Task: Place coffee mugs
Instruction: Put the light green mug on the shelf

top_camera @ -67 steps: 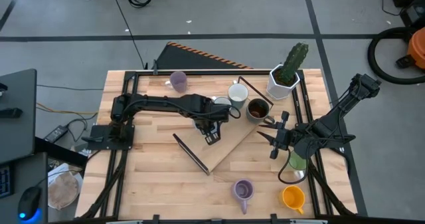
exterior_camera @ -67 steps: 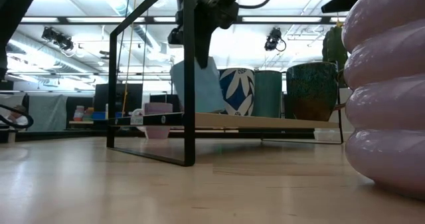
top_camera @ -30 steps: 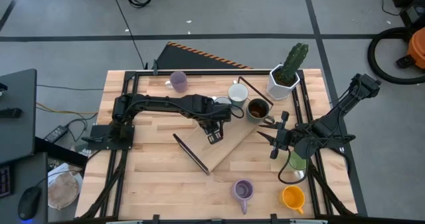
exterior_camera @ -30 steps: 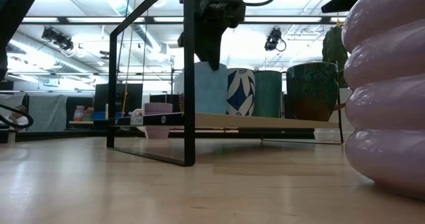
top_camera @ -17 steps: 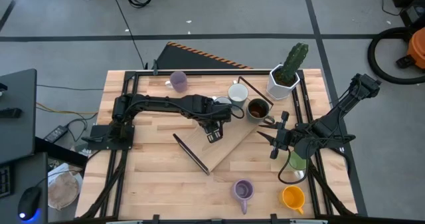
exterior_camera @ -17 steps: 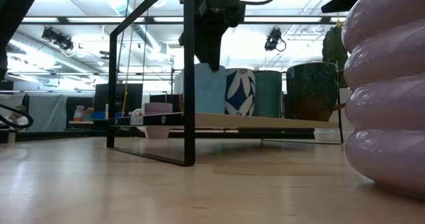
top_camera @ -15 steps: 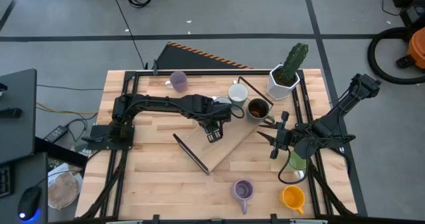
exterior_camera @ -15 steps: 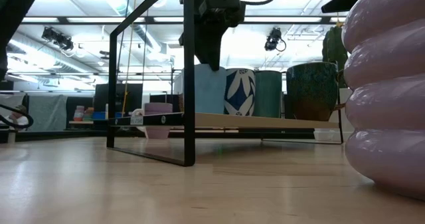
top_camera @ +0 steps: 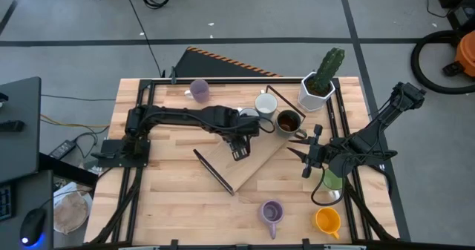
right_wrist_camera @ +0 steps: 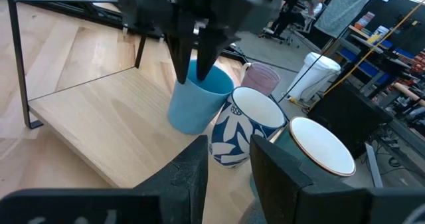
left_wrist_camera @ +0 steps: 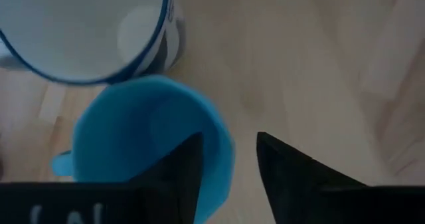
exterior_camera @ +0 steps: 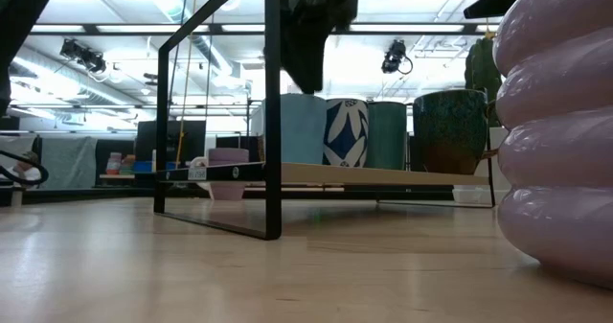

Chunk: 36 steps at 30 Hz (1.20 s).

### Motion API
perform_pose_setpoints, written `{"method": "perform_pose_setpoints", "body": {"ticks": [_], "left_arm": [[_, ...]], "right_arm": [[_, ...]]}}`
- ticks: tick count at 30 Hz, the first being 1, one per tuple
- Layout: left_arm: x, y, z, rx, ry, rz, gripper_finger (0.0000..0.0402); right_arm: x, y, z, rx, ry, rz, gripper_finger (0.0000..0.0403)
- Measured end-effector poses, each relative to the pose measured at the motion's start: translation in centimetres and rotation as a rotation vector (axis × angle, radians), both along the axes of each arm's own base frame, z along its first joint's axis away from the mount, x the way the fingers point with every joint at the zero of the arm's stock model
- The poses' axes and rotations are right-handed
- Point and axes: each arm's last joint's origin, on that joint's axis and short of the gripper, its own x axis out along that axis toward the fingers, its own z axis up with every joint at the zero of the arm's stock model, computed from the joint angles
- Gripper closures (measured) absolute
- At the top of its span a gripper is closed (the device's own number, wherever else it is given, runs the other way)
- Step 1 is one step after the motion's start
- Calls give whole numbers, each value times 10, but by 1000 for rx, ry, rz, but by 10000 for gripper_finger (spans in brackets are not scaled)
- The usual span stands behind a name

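A blue mug [left_wrist_camera: 133,151] stands upright on its base on the raised wooden board [top_camera: 249,165], next to a white mug with blue leaves [right_wrist_camera: 242,127]. My left gripper [left_wrist_camera: 228,136] points down over the blue mug's rim. It is open, with one finger above the mug's hollow and the other outside the wall, both clear of it. The low view shows its tips [exterior_camera: 306,88] just above the blue mug [exterior_camera: 292,128]. My right gripper [top_camera: 297,146] waits open and empty at the table's right, above a green mug [top_camera: 332,180].
On the board also stand a mug with a white inside [top_camera: 266,103] and a dark brown mug [top_camera: 288,121]. A lavender mug [top_camera: 199,90] is at the far side, with a purple mug [top_camera: 271,211] and an orange mug [top_camera: 327,220] near the front. The cactus pot [top_camera: 318,87] stands far right.
The fingertips of my left gripper were down at the blue mug's rim a second ago and now stand slightly higher. The mug was tilted in my left gripper's fingers earlier and now stands upright on the board beside the leaf-patterned mug.
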Motion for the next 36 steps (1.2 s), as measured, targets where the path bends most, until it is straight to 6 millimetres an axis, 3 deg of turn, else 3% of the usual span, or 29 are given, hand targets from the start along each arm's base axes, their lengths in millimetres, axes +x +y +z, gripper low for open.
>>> {"method": "perform_pose_setpoints", "body": {"ticks": [7, 13, 16, 22, 27, 32, 36], "left_arm": [[-2, 0, 30, 12, -32, -37, 209], [-14, -8, 45, 258, -30, -153, 217], [-26, -12, 52, 293, -87, -181, 226], [-65, -6, 45, 289, -252, -206, 230], [-99, 2, 39, 321, -432, -214, 230], [-126, 6, 26, 382, -550, -241, 230], [-143, 9, 16, 407, -623, -232, 230]], "right_arm": [[0, 0, 0, 2, 0, 1, 284], [0, 0, 0, 7, -1, -1, 285], [0, 0, 0, 23, -10, -4, 285], [4, 3, 4, 58, -53, 5, 285], [19, 12, 6, 59, -37, 66, 285], [39, 15, 24, 112, 101, 110, 285], [50, 10, 39, 246, 268, 31, 285]]}}
